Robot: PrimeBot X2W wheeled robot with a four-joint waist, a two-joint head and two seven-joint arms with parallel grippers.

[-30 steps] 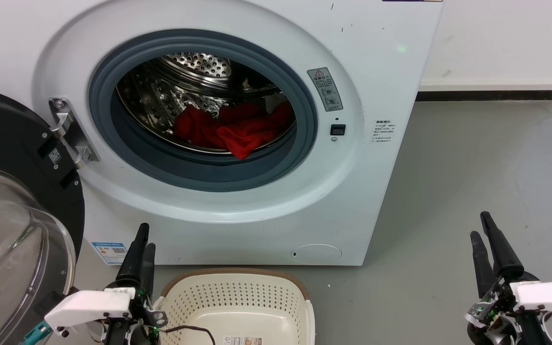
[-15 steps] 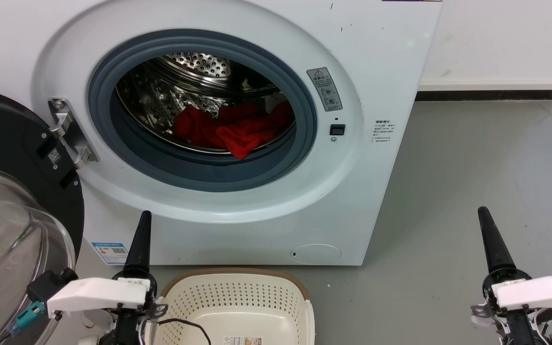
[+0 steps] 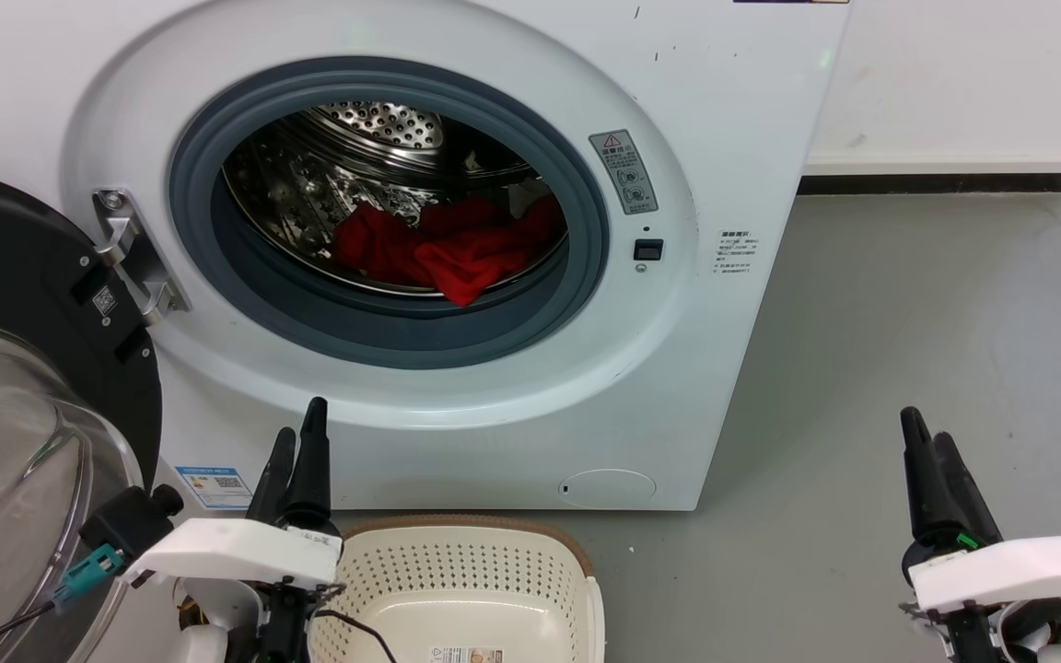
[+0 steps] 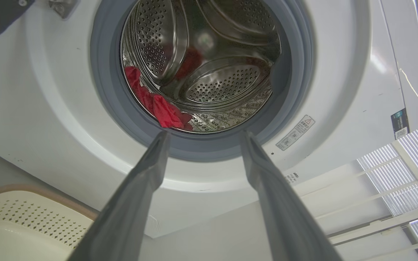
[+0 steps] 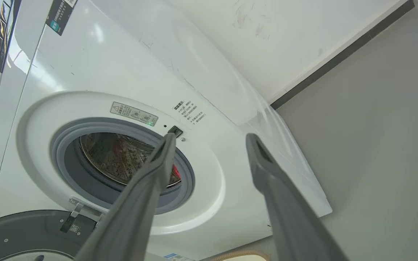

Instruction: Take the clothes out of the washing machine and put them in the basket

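The clothes (image 3: 452,249), a bright red heap of soft, crumpled fabric, lie on the floor of the perforated steel drum (image 3: 374,124) inside the large white front-loading washing machine (image 3: 678,387). One fold spills toward the round grey rubber seal (image 3: 383,336), and the heap stretches across the middle and right of the drum. The black-rimmed glass door (image 3: 33,276) hangs wide at the left, so the mouth is free.

Down low, the left claw (image 3: 298,428) points up at the opening, its two long dark fingers apart and holding nothing. The red lies up and ahead of it, a touch to its right. The right claw (image 3: 925,425), also parted and empty, stands well off to the side over grey floor. The left arm is plainly nearer, so my call is that it reaches in.

The cream perforated plastic basket (image 3: 457,562) with its brown rim waits just below the machine's front, with nothing red in the part on show. Slack cloth like this may snag on the seal.
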